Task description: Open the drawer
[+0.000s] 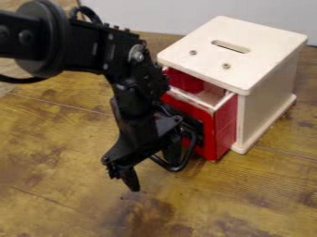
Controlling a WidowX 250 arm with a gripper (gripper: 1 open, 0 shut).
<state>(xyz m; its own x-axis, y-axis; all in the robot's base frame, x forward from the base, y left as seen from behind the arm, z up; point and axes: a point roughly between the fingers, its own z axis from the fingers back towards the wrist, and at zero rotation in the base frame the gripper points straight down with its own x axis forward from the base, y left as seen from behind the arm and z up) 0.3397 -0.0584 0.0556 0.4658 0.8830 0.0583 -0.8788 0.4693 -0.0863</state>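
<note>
1. Locate the drawer (209,118) just right of the frame's centre. It is a red box, pulled partway out of its casing toward the lower left, so that its open top and red side show.
2. Note the black front panel on the drawer's lower-left face. The arm covers most of it.
3. Find the black loop handle (186,148) on that front panel. You see its rounded outline just right of the arm's lower links, partly hidden by them.
4. Identify the cream-white cube casing (254,69) in the upper right of the frame. It surrounds the rear of the drawer. Its top face carries a slot (228,44) and two small dark fasteners near the front edge.
5. Observe the black robot arm (87,51), which enters from the upper left and bends downward in front of the drawer.
6. Check the gripper (124,174) at lower centre-left, around the handle. It points down at the table. Its two fingers stand wide apart and you see the handle's bar between them. How wide they stand cannot be judged closely, as the fingers are dark and small.
7. Confirm that the gripper is still around the handle; whether any part of the arm touches it cannot be told.
8. Note the worn wooden table (260,199) with yellowish patches, which carries everything.
</note>
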